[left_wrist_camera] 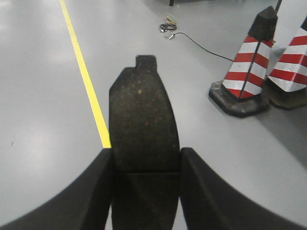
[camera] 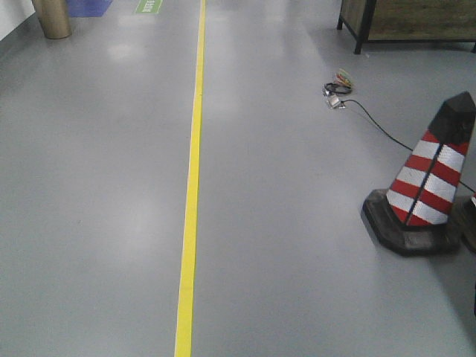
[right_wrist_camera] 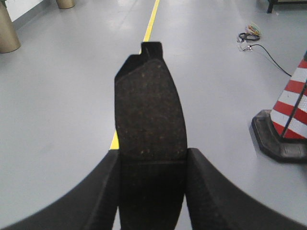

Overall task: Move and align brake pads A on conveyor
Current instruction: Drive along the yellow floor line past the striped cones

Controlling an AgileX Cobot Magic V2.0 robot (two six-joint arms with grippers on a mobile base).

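A: Left hand (left_wrist_camera: 146, 165) pinches a brake pad (left_wrist_camera: 143, 124), long axis straight out past the fingertips. Right?

B: Right hand (right_wrist_camera: 151, 165) likewise, pad (right_wrist_camera: 149, 115) clamped lengthwise. Conveyor out of view; grey floor (camera: 297, 223) and yellow line (camera: 192, 193) ahead. Neither arm judged nearer.

A floor line (camera: 195, 149) runs along the floor (camera: 97, 186) from the near edge of the front view to the far edge, a little left of centre. 1 traffic cone (camera: 424, 182) stands on the floor at the right edge, well right of the line. Behind it, nearer the line, lies a cable bundle (camera: 337, 88), with a cord (camera: 387, 130) trailing back toward the cone. A table leg (camera: 360, 33) stands at the far right corner, behind the bundle. A post base (camera: 52, 18) stands in the far left corner.

In the left wrist view, 1 brake pad (left_wrist_camera: 143, 120) sits between the left gripper (left_wrist_camera: 146, 191) fingers, over the line, with 2 cones at the right. In the right wrist view, a brake pad (right_wrist_camera: 149, 110) sits between the right gripper (right_wrist_camera: 152, 191) fingers, over the line.
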